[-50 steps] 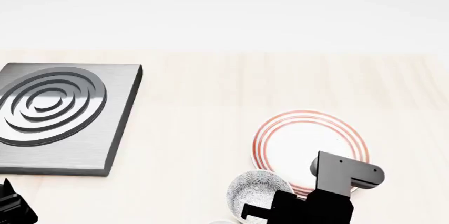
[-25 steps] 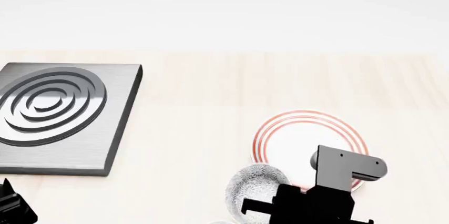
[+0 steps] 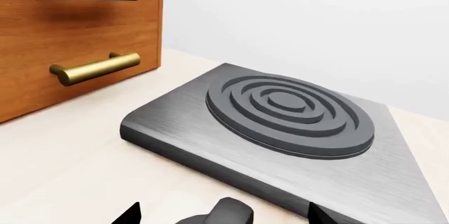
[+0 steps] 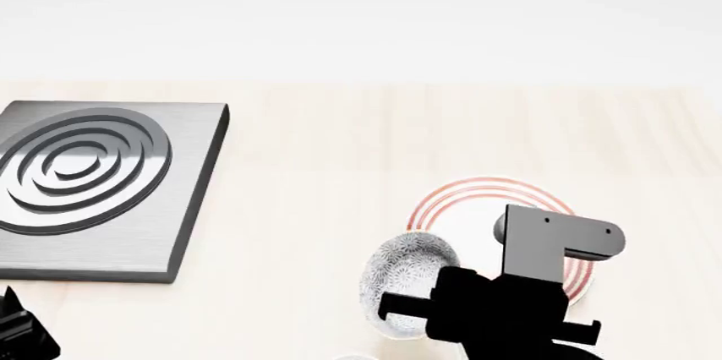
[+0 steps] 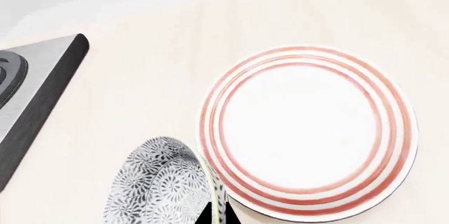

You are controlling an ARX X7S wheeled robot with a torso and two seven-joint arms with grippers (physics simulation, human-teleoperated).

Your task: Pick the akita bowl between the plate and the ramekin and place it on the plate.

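Note:
The akita bowl (image 4: pixel 408 280), speckled grey and white, hangs tilted above the table with its edge overlapping the plate's left rim. My right gripper (image 4: pixel 420 308) is shut on the bowl's rim; in the right wrist view the thin rim of the bowl (image 5: pixel 161 182) stands between the two dark fingertips of the right gripper (image 5: pixel 214 216). The plate (image 4: pixel 485 208), white with red rings, lies just beyond and to the right, and shows whole as the plate (image 5: pixel 308 129) in the right wrist view. A pale sliver at the head view's bottom edge may be the ramekin (image 4: pixel 352 357). My left gripper (image 4: pixel 17 336) rests open at the near left.
A grey hob slab (image 4: pixel 90 182) with raised concentric rings lies at the left, close in front of the left gripper (image 3: pixel 224 219) as the hob slab (image 3: pixel 281 113). A wooden drawer unit (image 3: pixel 70 34) with brass handles stands beside it. A white wall runs behind the table.
The right gripper has lifted the bowl and carried it away from me toward the plate; the bowl now tilts and overlaps the plate's left rim. The left arm has not moved.

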